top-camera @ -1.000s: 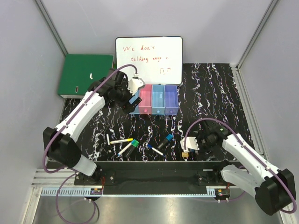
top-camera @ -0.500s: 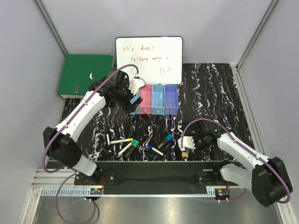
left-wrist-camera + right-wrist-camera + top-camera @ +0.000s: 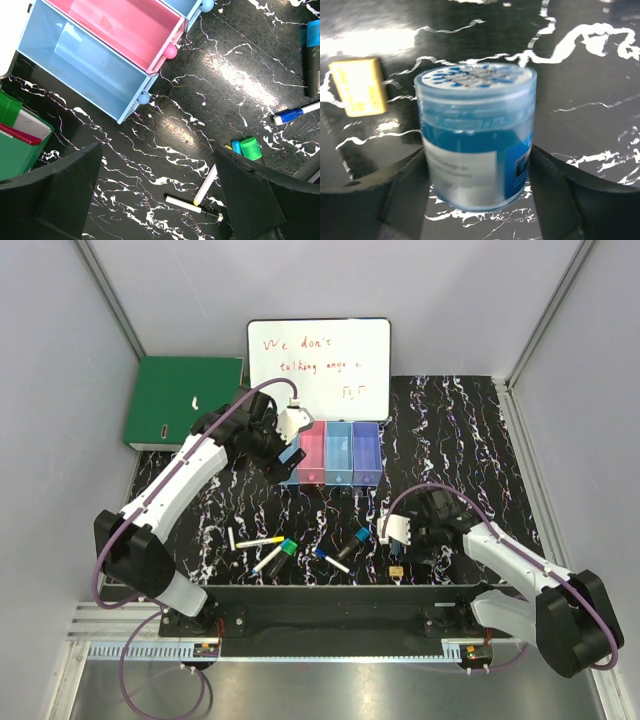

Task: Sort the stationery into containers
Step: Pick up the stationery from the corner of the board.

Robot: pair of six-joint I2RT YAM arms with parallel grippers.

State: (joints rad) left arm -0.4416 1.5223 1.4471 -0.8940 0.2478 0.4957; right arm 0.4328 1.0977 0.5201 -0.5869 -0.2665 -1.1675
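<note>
We are judging the sorting barely begun: the right gripper point(image 3: 477, 157) is closing around the blue jar point(image 3: 477, 125) near the front of the table point(image 3: 450, 440), the left gripper point(image 3: 157, 150) is hanging open beside empty-looking bins point(image 3: 339, 450), and pens point(image 3: 262, 541) are lying loose

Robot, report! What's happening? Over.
Left gripper open, near light blue plastic bin. Right gripper astride stubby blue-white cylinder, grip unclear. Small yellow block beside it.

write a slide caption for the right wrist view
Right gripper flanks a stubby blue-white cylinder; a small yellow piece lies nearby on the black marbled table.
</note>
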